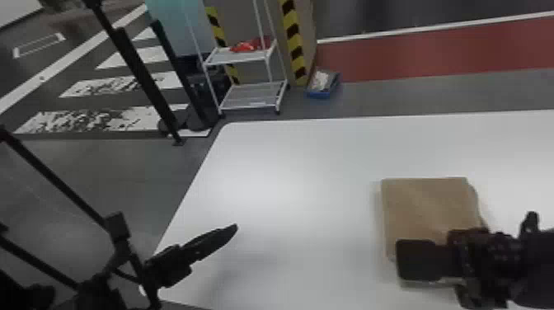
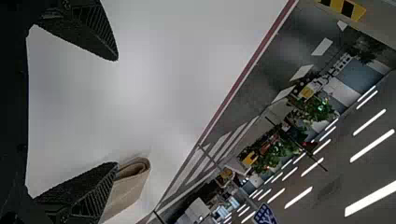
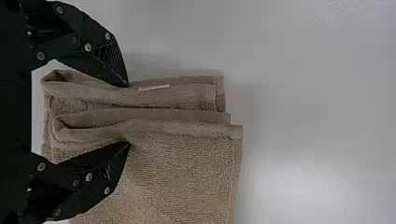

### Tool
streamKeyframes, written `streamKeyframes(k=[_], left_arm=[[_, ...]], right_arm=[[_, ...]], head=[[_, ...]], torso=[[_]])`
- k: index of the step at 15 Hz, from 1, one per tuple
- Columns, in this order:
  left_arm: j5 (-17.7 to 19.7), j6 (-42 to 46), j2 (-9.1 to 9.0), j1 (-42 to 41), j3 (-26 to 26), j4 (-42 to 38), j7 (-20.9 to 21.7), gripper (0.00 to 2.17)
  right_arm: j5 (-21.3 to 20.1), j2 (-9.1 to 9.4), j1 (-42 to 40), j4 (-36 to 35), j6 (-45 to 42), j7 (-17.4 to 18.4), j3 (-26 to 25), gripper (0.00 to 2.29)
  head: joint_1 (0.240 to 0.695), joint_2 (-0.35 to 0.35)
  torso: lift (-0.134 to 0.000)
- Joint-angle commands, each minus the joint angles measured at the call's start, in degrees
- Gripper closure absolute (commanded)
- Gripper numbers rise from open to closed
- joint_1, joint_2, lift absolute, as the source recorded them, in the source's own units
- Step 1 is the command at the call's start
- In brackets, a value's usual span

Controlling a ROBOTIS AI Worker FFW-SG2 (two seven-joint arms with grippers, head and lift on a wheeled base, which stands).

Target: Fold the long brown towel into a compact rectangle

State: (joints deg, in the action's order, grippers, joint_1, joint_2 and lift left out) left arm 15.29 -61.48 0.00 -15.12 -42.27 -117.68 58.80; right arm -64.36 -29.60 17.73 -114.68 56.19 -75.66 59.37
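Note:
The brown towel (image 1: 426, 206) lies folded into a thick, nearly square stack on the right part of the white table. Over its near right corner is my right gripper (image 1: 417, 260). In the right wrist view the towel (image 3: 182, 177) shows its layered edge, and my right gripper (image 3: 127, 114) is closing on these layers, one finger at either side. My left gripper (image 1: 212, 241) is above the table's near left part, away from the towel. Its fingers stand wide apart in the left wrist view, where the gripper (image 2: 116, 111) holds nothing and the towel (image 2: 126, 191) appears beyond one finger.
The white table (image 1: 305, 173) extends between the left gripper and the towel, with its left edge close to the left arm. Behind it on the floor stand a white shelf rack (image 1: 253, 97) and a blue bin (image 1: 323, 88).

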Motion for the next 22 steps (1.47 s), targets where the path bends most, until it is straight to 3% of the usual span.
streamKeyframes(k=[1,5,10,11,15,19,22], left_arm=[[0.1,0.0,-0.15,0.0,0.0,0.0,0.1,0.08],[0.4,0.0,-0.15,-0.1,-0.4,0.0,0.6,0.08],[0.5,0.0,-0.15,-0.1,-0.4,-0.2,0.7,0.08],[0.6,0.0,-0.15,-0.1,-0.4,-0.2,0.7,0.08],[0.7,0.0,-0.15,0.0,-0.1,-0.4,0.7,0.08],[0.7,0.0,-0.15,0.4,0.9,-0.3,0.7,0.08],[0.7,0.0,-0.15,0.6,0.8,0.4,0.7,0.08]], right_arm=[[-0.5,0.51,-0.2,-0.1,0.0,-0.1,0.1,0.57],[-2.8,1.13,-1.0,-0.7,0.0,0.0,0.4,1.21],[-2.5,1.39,-2.0,-2.7,1.2,1.9,-2.0,1.25],[-2.5,1.39,-2.4,-3.0,1.4,2.7,-2.6,1.39],[-1.6,3.06,-3.4,-4.1,2.0,4.4,-5.8,1.40],[2.4,5.96,-2.7,-4.8,3.2,5.9,-10.0,1.38],[3.8,6.23,-2.9,-4.5,4.8,5.5,-10.2,1.37]], head=[[0.695,0.350],[0.695,0.350],[0.695,0.350],[0.695,0.350],[0.695,0.350],[0.695,0.350],[0.695,0.350]], torso=[[-0.124],[-0.124],[-0.124],[-0.124],[-0.124],[-0.124],[-0.124]])
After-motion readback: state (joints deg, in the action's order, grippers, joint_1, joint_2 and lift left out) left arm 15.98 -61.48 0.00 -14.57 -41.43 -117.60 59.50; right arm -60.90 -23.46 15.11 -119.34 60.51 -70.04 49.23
